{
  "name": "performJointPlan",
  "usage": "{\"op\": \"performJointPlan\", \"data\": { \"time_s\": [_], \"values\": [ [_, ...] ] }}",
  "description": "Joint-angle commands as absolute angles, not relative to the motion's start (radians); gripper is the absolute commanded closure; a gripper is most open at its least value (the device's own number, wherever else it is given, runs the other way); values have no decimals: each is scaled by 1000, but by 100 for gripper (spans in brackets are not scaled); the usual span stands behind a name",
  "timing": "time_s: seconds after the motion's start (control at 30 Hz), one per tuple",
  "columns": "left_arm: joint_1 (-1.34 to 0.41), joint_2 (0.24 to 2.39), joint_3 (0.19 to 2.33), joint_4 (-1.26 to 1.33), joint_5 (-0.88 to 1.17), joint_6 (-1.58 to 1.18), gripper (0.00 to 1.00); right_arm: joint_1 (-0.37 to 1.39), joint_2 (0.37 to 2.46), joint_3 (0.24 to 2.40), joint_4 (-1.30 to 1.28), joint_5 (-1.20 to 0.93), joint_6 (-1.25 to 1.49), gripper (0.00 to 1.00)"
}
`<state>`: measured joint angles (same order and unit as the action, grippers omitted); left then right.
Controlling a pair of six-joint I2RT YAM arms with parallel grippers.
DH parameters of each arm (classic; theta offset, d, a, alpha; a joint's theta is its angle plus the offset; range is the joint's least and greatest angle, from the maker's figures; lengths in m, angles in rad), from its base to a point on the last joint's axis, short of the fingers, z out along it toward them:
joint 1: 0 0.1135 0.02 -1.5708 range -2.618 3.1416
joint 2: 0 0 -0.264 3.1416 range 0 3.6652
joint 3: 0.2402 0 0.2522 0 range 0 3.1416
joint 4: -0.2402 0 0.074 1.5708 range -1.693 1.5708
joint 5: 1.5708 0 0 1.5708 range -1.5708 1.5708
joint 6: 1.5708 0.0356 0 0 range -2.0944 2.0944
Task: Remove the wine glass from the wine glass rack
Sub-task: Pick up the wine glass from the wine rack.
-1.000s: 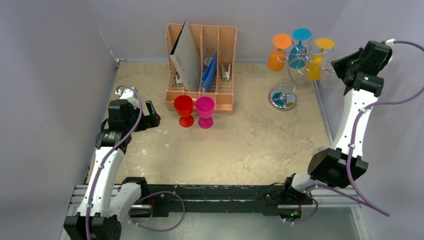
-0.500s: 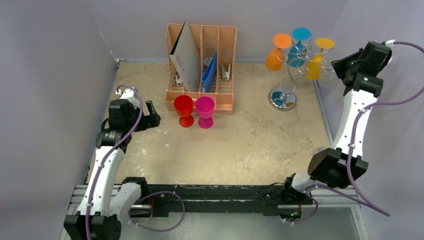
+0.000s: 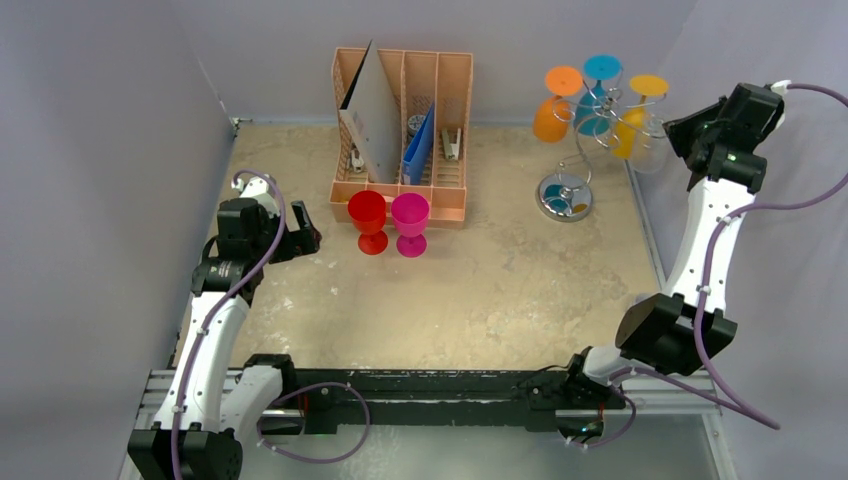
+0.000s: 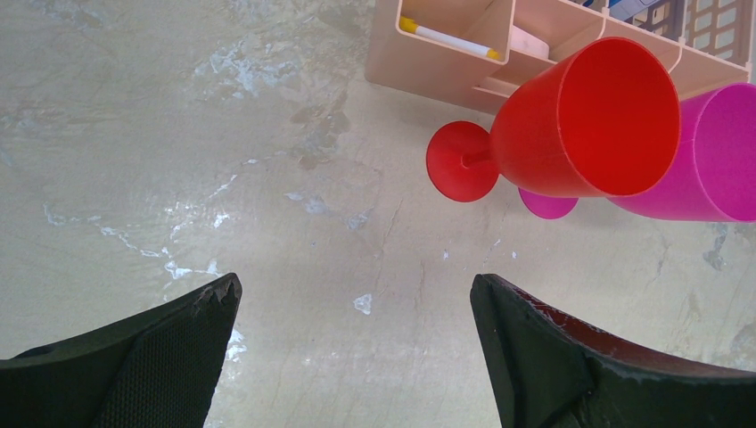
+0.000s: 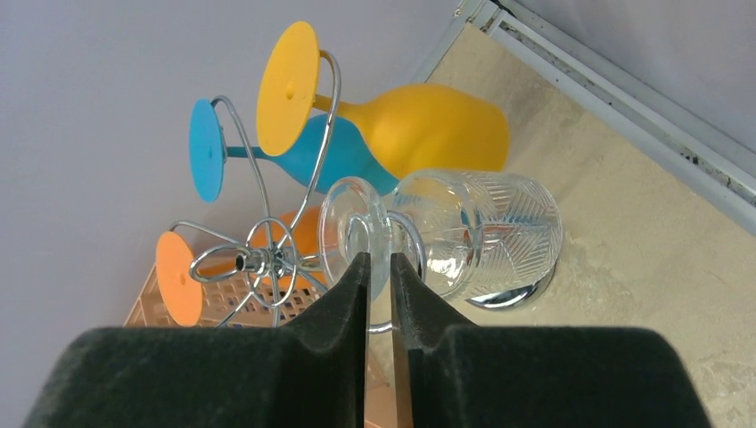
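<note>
Reading from the left: the left gripper (image 4: 355, 290), jaws wide apart over the table, sits well apart from the wine glass rack (image 3: 566, 178). A red glass (image 3: 367, 214) and a pink glass (image 3: 410, 214) stand before the peach organiser (image 3: 455, 100). At far right a clear wine glass (image 5: 477, 227) hangs bowl-down on the rack, directly ahead of the right gripper (image 5: 379, 260), the nearer arm. Its fingers stand almost together, leaving a thin slit. The glass's foot and stem lie at the tips, long axis across the slit. Whether they pinch it cannot be told.
</note>
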<state>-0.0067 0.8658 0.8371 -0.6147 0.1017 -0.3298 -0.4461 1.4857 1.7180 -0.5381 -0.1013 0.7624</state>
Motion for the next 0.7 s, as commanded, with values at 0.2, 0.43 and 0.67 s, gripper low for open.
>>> {"op": "performJointPlan", "data": {
  "time_s": [0.2, 0.43, 0.67],
  "values": [
    [-1, 867, 837, -579, 118, -321, 0, -441, 1499, 1677, -491, -145, 791, 83],
    [-2, 868, 837, -580, 118, -321, 0, -442, 1486, 1634, -428, -150, 821, 82],
    [-2, 868, 837, -580, 117, -319, 0, -444, 1486, 1616, -391, -164, 841, 82]
  ]
}}
